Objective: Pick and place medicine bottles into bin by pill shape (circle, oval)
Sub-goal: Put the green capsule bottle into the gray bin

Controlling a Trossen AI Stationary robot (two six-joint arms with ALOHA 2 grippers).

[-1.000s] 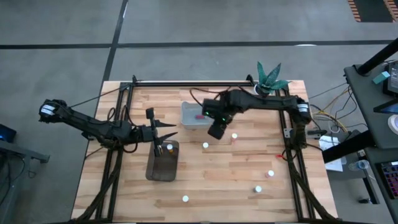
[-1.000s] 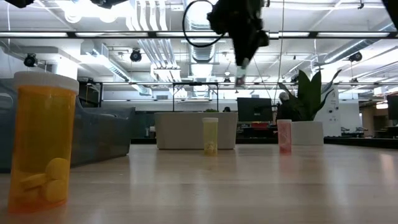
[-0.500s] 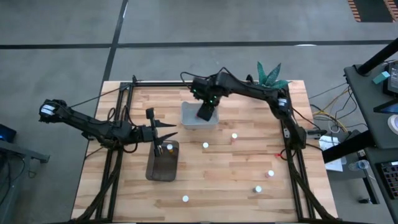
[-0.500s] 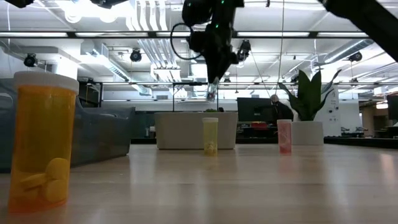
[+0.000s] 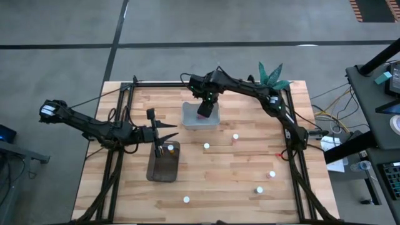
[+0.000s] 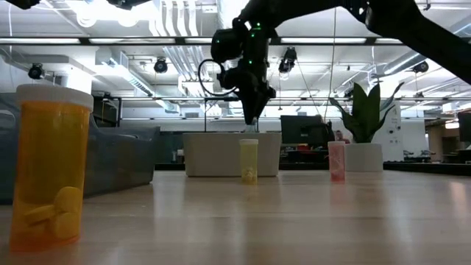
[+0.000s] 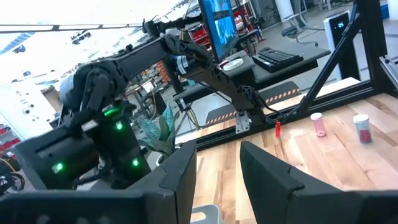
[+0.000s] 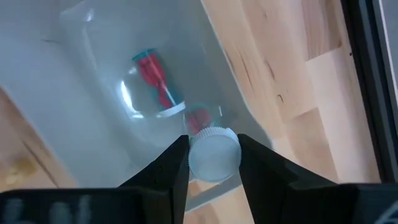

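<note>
My right gripper [image 5: 204,111] is over the clear bin [image 5: 189,119] at the table's far middle, shut on a small bottle [image 8: 200,120] with a white cap and red pills. Another red-filled bottle [image 8: 152,73] lies inside that bin. My left gripper [image 5: 166,132] is open and empty above the dark bin [image 5: 162,167], where one white-capped bottle [image 5: 170,149] stands. Several loose bottles stand on the table, among them three [image 5: 206,146] [image 5: 235,136] [image 5: 186,200]. The low view shows an amber bottle [image 6: 50,177], a yellow one [image 6: 249,160] and a pink one [image 6: 336,161]. My right gripper pinches the bottle's white cap [image 8: 213,155] between its two fingers, one on each side. The fingers come from above, pointing down into the clear bin. The bottle's body reaches past the fingertips toward the bin's floor, clear of it as far as shows.
A potted plant [image 5: 270,78] stands at the far right corner. Black rails [image 5: 119,156] [image 5: 294,144] run along the table's left and right sides. Two more bottles [image 5: 272,174] [image 5: 259,189] stand at the near right on open wood.
My right gripper has carried the bottle from right of the clear bin toward the table's far left, and now hangs over the bin's inside, a little lower. The left arm has kept still.
</note>
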